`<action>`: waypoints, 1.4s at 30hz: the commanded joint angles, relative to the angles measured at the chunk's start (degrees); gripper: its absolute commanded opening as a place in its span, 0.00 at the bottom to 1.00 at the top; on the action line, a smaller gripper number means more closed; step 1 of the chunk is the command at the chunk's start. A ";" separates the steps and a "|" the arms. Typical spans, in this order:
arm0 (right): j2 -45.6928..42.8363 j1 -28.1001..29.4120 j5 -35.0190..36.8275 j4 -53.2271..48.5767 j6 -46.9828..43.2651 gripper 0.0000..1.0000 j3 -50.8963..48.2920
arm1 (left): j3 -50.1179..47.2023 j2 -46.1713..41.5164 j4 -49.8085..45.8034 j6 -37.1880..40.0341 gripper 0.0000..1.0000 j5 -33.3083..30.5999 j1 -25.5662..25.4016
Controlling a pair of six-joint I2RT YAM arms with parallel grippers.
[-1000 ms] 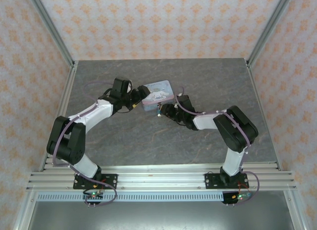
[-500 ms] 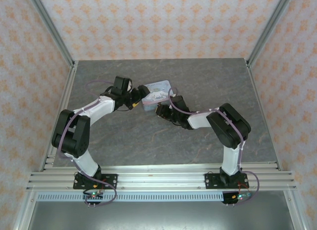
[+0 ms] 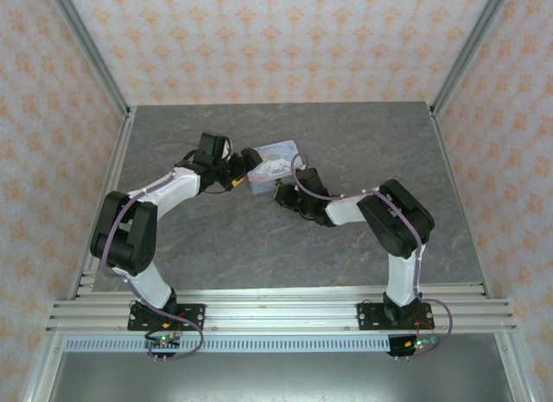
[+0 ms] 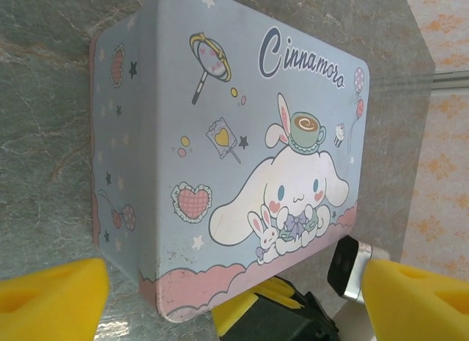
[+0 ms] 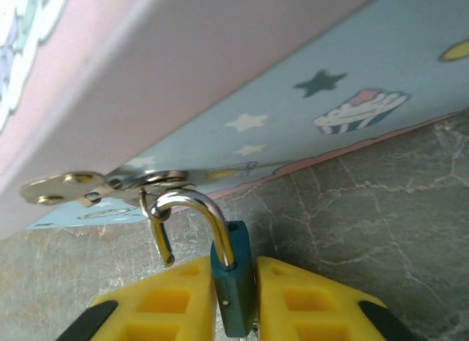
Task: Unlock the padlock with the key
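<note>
With the right gripper (image 5: 234, 297) pinching the padlock (image 5: 233, 271) and the left gripper (image 4: 234, 293) gaping wide by the tin (image 4: 220, 136), I fear a tug drags the tin along, the shackle (image 5: 192, 205) snagging in its latch (image 5: 157, 181).

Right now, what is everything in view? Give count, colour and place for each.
tin: 1, pale blue, cartoon lid, mid-table
padlock: 1, teal, silver shackle, at the tin's side
tab: 1, brass-coloured, by the shackle; key or latch unclear
table: 1, grey marbled
walls: 3, orange-patterned, around table
left arm: 1, black-white, bolted near-left
right arm: 1, black-white, bolted near-right
left fingers: 2, yellow, open, by the tin
right fingers: 2, yellow, shut on padlock
</note>
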 commanded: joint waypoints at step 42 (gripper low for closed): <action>-2.78 -7.43 -9.68 0.61 2.91 0.00 -8.35 | 9.94 9.12 -19.56 18.47 0.87 -30.21 -11.16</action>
